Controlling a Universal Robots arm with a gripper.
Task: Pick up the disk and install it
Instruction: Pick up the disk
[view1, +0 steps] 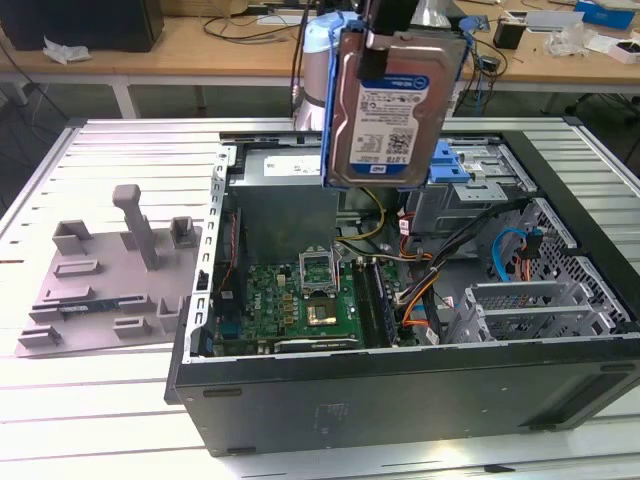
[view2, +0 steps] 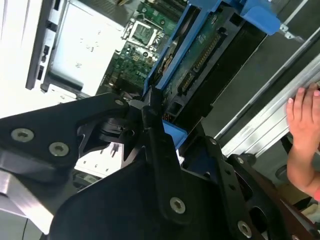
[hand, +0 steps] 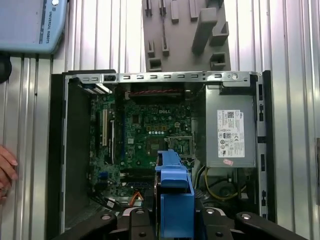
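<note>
Disk (view1: 395, 100) is up in the air, held on edge, label side facing the exterior cam, blue carrier bracket (view1: 327, 110) framing it. It hangs over the open PC case (view1: 400, 400), clear of everything inside.

My gripper (view1: 388, 25) has it from the top. In the second wrist view the 2 black fingers (view2: 155, 150) are pinched on the bracket's blue end, so it's holding the disk w/ jaws part open. Same view shows the disk's circuit-board side (view2: 200, 60) w/ connector row. In the first wrist view the bracket (hand: 175, 192) sticks out between the finger links, pointing down at the case.

Inside the case:
- green mobo (view1: 290, 300), CPU socket (hand: 177, 145) bare
- silver PSU (hand: 232, 130) along 1 wall
- metal drive cage (view1: 480, 195) w/ blue tab (view1: 450, 165), behind the disk on the exterior view's right
- orange cables (view1: 420, 285) between mobo and cage, blue one by the case's front end

Case lies on its side on a slatted alu table (view1: 120, 150). Grey fixture tray (view1: 110, 270) sits on the table at the exterior view's left, just beside the case, apart from it.

1 person's hand (view2: 302, 125) is at the table slats next to the case's outer wall; it also shows in the first wrist view (hand: 5, 167).
</note>
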